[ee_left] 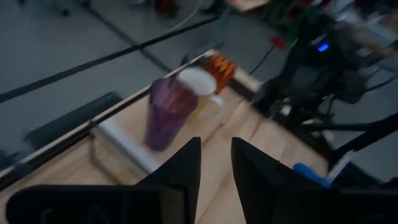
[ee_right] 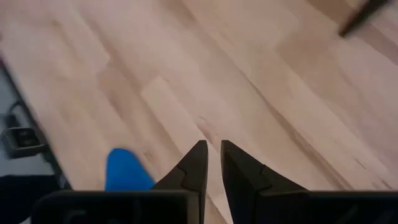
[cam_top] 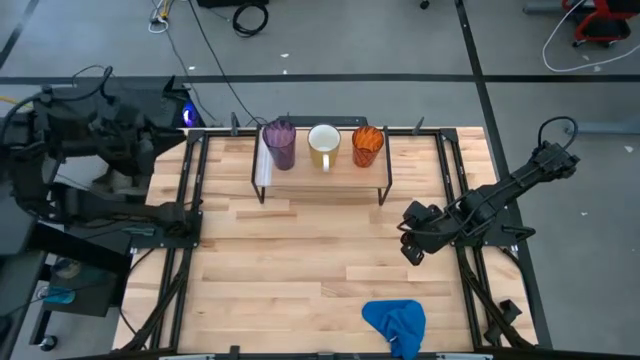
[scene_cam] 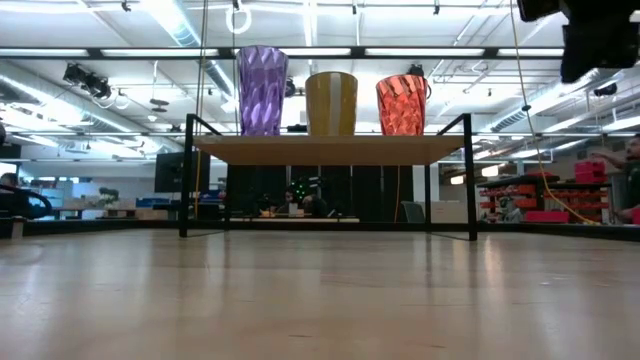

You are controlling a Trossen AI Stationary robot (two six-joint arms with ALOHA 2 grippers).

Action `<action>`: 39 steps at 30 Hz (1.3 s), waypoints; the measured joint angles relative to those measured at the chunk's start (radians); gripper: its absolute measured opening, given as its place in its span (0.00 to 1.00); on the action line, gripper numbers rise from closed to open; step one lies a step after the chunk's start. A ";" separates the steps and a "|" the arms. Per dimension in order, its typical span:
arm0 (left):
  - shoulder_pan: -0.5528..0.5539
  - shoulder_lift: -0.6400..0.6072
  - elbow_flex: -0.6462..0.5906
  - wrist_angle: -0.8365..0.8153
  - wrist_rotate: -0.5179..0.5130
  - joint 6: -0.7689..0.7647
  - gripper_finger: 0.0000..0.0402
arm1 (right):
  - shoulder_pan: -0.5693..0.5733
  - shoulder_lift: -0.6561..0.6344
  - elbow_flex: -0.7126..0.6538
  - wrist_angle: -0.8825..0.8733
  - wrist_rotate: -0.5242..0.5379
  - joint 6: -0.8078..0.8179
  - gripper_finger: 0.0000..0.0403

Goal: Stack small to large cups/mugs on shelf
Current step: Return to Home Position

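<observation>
Three vessels stand side by side on their bases on the light-wood shelf (cam_top: 320, 172) at the table's far middle: the purple tumbler (cam_top: 279, 145) on the left, the yellow mug (cam_top: 323, 146) in the middle with its handle toward the near edge, and the orange cup (cam_top: 367, 146) on the right. The low view shows the same row: tumbler (scene_cam: 262, 90), mug (scene_cam: 331, 103), cup (scene_cam: 401, 105). My right gripper (cam_top: 412, 240) hovers slightly open over the table's right side, near of the shelf. My left arm (cam_top: 110, 125) sits off the table's far left; its gripper (ee_left: 216, 165) is slightly open and points toward the tumbler (ee_left: 166, 112).
A crumpled blue cloth (cam_top: 396, 322) lies near the table's near edge, right of centre, and also shows as the blue cloth (ee_right: 124, 168) under my right wrist. Bare tabletop (cam_top: 300, 250) spreads between the shelf and the near edge. Black frame rails run along both table sides.
</observation>
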 joint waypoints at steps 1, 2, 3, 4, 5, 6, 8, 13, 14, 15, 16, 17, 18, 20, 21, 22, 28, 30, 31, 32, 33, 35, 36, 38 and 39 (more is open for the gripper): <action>0.000 -0.032 -0.060 0.059 0.016 0.002 0.24 | 0.000 -0.005 0.000 0.029 0.000 -0.033 0.13; 0.000 -0.065 -0.121 0.126 0.038 0.011 0.24 | 0.000 -0.012 0.000 0.062 0.001 -0.070 0.13; 0.000 -0.098 -0.181 0.190 0.063 0.026 0.23 | -0.001 -0.022 0.000 0.100 0.003 -0.103 0.13; 0.000 -0.129 -0.241 0.254 0.092 0.040 0.23 | -0.003 -0.036 0.000 0.139 0.006 -0.130 0.13; 0.000 -0.159 -0.301 0.317 0.121 0.049 0.23 | -0.007 -0.052 0.000 0.178 0.011 -0.152 0.13; 0.000 -0.189 -0.357 0.376 0.151 0.052 0.22 | -0.012 -0.073 0.000 0.217 0.013 -0.172 0.13; 0.000 -0.241 -0.469 0.483 0.207 0.054 0.22 | -0.019 -0.125 0.000 0.295 0.022 -0.222 0.13; 0.000 -0.355 -0.701 0.727 0.318 0.088 0.23 | -0.021 -0.282 0.000 0.469 0.080 -0.394 0.13; 0.000 -0.374 -0.739 0.782 0.333 0.088 0.24 | -0.021 -0.314 0.000 0.498 0.091 -0.430 0.13; 0.000 -0.393 -0.775 0.829 0.343 0.088 0.24 | -0.021 -0.347 0.000 0.522 0.101 -0.465 0.13; 0.000 -0.412 -0.808 0.872 0.348 0.088 0.24 | -0.021 -0.378 0.001 0.538 0.113 -0.495 0.13; 0.000 -0.429 -0.840 0.914 0.354 0.090 0.24 | -0.021 -0.409 0.001 0.549 0.126 -0.521 0.13; 0.000 -0.447 -0.870 0.951 0.359 0.096 0.24 | -0.021 -0.439 0.001 0.559 0.142 -0.541 0.13; 0.000 -0.481 -0.927 1.019 0.365 0.108 0.23 | -0.021 -0.483 0.001 0.591 0.168 -0.587 0.13; 0.000 -0.497 -0.956 1.056 0.366 0.112 0.23 | -0.021 -0.503 0.001 0.622 0.178 -0.621 0.13; 0.000 -0.513 -0.985 1.092 0.366 0.114 0.23 | -0.021 -0.517 0.002 0.655 0.182 -0.657 0.13; 0.000 -0.610 -1.152 1.283 0.365 0.137 0.21 | -0.021 -0.565 0.002 0.755 0.182 -0.788 0.13; 0.000 -0.639 -1.195 1.305 0.354 0.133 0.21 | -0.021 -0.575 0.000 0.756 0.181 -0.788 0.13; 0.000 -0.653 -1.210 1.307 0.346 0.130 0.21 | -0.021 -0.582 -0.007 0.764 0.177 -0.788 0.13; 0.000 -0.666 -1.222 1.310 0.343 0.129 0.22 | -0.021 -0.589 -0.017 0.777 0.165 -0.793 0.13; 0.000 -0.678 -1.233 1.311 0.342 0.130 0.22 | -0.021 -0.601 -0.027 0.784 0.139 -0.808 0.13; 0.000 -0.695 -1.248 1.312 0.342 0.129 0.23 | -0.021 -0.652 -0.063 0.786 0.103 -0.826 0.13; 0.000 -0.699 -1.252 1.314 0.343 0.129 0.23 | -0.021 -0.682 -0.086 0.813 0.105 -0.826 0.13; 0.000 -0.708 -1.256 1.322 0.342 0.128 0.23 | -0.021 -0.741 -0.129 0.915 0.107 -0.860 0.13; 0.000 -0.710 -1.256 1.324 0.342 0.130 0.23 | -0.021 -0.775 -0.148 0.947 0.104 -0.878 0.13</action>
